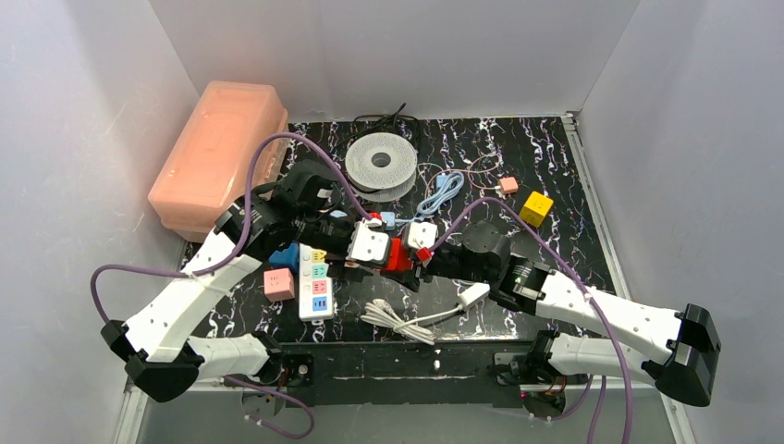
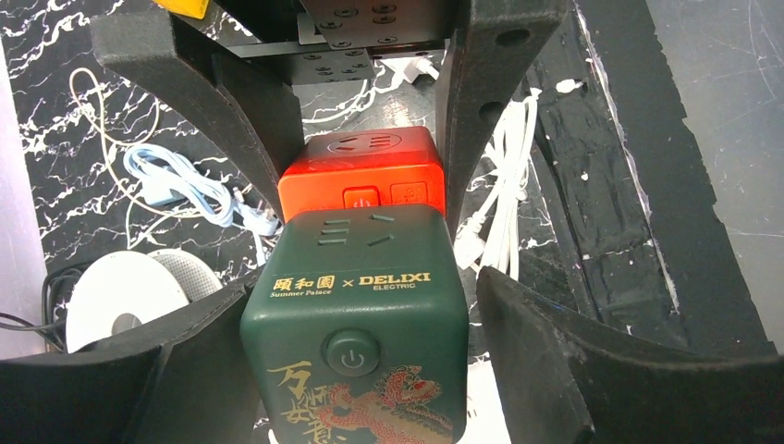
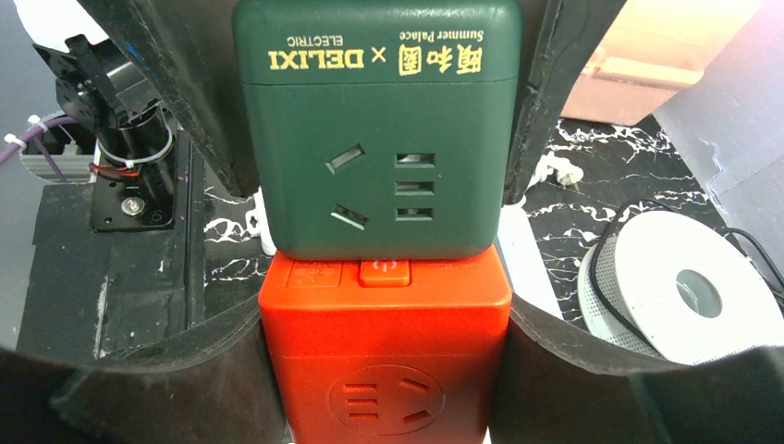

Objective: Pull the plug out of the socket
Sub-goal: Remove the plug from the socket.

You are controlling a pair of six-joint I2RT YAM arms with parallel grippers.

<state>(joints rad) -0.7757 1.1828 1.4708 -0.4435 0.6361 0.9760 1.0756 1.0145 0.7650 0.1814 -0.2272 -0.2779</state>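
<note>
A dark green cube socket (image 2: 356, 314) and a red cube socket (image 2: 370, 176) sit joined face to face; the plug prongs between them are hidden. My left gripper (image 2: 365, 282) stands open around the green cube, with a narrow gap at its right finger. My right gripper (image 3: 384, 310) is shut on the red cube (image 3: 384, 342), both pads pressed against its sides. The green cube (image 3: 374, 139) fills the top of the right wrist view. From above, the red cube (image 1: 399, 254) shows between the two wrists at the table's middle.
A white power strip (image 1: 315, 282), a pink cube (image 1: 278, 283) and a blue cube (image 1: 287, 254) lie left of the grippers. A white cable (image 1: 407, 314) lies in front. A spool (image 1: 381, 162), a pink box (image 1: 222, 153) and a yellow cube (image 1: 536, 207) stand behind.
</note>
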